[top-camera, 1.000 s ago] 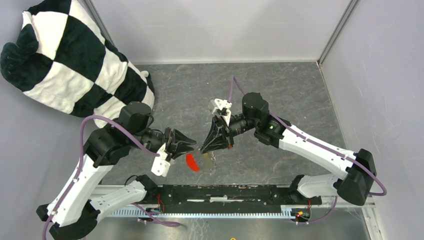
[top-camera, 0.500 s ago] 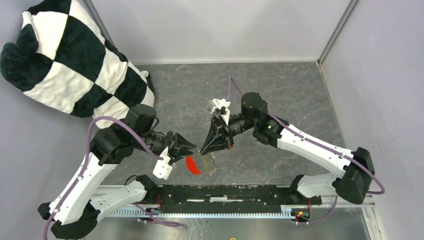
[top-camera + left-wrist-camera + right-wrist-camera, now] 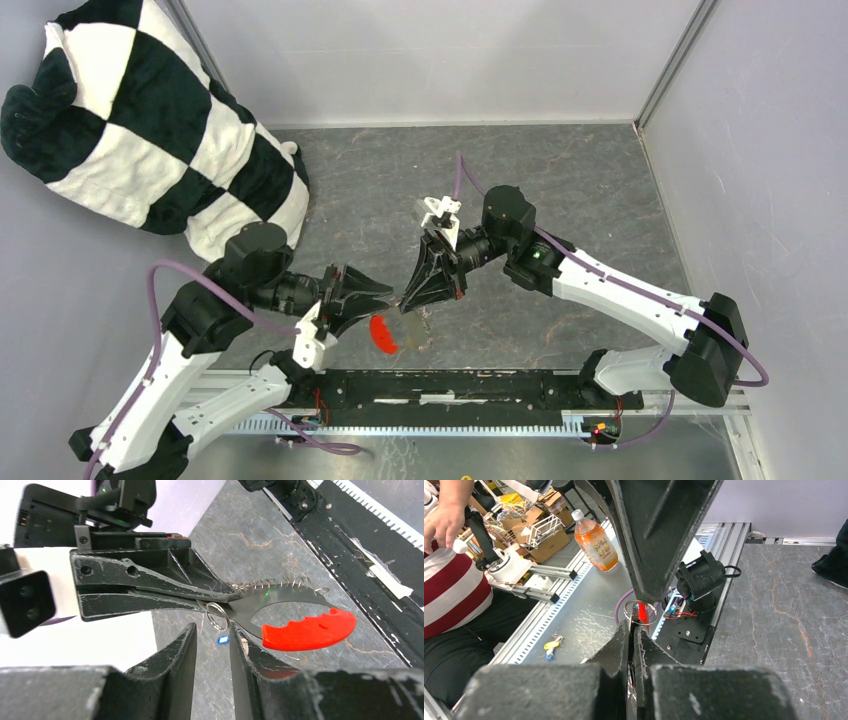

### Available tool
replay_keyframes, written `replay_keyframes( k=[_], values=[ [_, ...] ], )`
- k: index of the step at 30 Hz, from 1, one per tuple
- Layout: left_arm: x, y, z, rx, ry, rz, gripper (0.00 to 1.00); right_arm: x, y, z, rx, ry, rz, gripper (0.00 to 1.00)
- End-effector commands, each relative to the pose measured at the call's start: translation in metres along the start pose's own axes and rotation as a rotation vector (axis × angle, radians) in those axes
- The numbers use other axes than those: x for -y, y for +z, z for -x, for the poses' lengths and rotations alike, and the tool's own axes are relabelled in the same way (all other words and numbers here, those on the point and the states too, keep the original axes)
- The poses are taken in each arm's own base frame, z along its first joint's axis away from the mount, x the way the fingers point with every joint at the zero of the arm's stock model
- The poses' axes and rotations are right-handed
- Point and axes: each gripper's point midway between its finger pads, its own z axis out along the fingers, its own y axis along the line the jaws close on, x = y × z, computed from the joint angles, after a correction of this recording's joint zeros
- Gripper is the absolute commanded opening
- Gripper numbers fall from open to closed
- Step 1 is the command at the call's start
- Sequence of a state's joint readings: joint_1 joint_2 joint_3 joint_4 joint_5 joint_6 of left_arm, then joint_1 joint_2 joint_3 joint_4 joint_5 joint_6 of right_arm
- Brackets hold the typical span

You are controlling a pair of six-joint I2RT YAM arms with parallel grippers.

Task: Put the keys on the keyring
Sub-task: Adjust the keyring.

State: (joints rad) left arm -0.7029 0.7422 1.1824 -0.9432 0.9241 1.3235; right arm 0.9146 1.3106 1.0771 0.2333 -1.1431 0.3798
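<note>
My right gripper (image 3: 404, 298) (image 3: 634, 630) is shut on the keyring's thin wire ring (image 3: 640, 613) (image 3: 216, 616), which sticks out past its fingertips. Below the ring hang a red tag (image 3: 383, 333) (image 3: 310, 630) and a serrated metal piece (image 3: 280, 597). My left gripper (image 3: 386, 293) (image 3: 212, 637) faces the right one tip to tip. It is open, with nothing between its fingers, and the ring is just beyond its tips. The keys (image 3: 551, 647), one with a yellow-green head and one with a blue head, lie together on the metal surface in front of the table.
A black-and-white checked cushion (image 3: 140, 120) fills the back left corner. A black rail (image 3: 450, 385) runs along the table's near edge. Grey walls (image 3: 760, 150) close in the back and the right. In front of the table are an orange drink bottle (image 3: 595, 539) and a person (image 3: 449, 590).
The left arm's upper links have swung left and down while its gripper stayed at the right gripper's tip. Its jaws have opened a little. The right arm has not moved.
</note>
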Motion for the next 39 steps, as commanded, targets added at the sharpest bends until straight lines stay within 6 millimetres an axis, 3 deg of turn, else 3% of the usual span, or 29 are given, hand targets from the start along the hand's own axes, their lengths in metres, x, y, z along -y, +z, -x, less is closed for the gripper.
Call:
replay_keyframes(
  k=[1, 7, 13, 23, 35, 39],
  values=[
    [-0.007, -0.002, 0.019, 0.068, -0.017, 0.037, 0.37, -0.002, 0.002, 0.011, 0.027, -0.042, 0.013, 0.01],
    [0.0, -0.001, 0.023, 0.1, -0.051, 0.021, 0.39, -0.003, 0.004, 0.019, 0.046, -0.043, 0.021, 0.01],
    [0.017, 0.0, 0.009, 0.054, 0.061, -0.042, 0.41, -0.007, 0.004, 0.023, 0.069, -0.039, 0.034, 0.01],
    [0.007, 0.0, -0.006, -0.012, 0.296, 0.009, 0.45, -0.007, 0.004, 0.017, 0.056, -0.022, 0.048, 0.01],
    [-0.013, -0.001, 0.018, 0.082, 0.279, 0.104, 0.43, -0.003, 0.005, 0.016, 0.068, -0.008, 0.041, 0.01],
    [-0.01, 0.0, 0.023, 0.114, 0.24, 0.111, 0.43, -0.003, 0.006, 0.02, 0.077, -0.014, 0.04, 0.01]
  ],
)
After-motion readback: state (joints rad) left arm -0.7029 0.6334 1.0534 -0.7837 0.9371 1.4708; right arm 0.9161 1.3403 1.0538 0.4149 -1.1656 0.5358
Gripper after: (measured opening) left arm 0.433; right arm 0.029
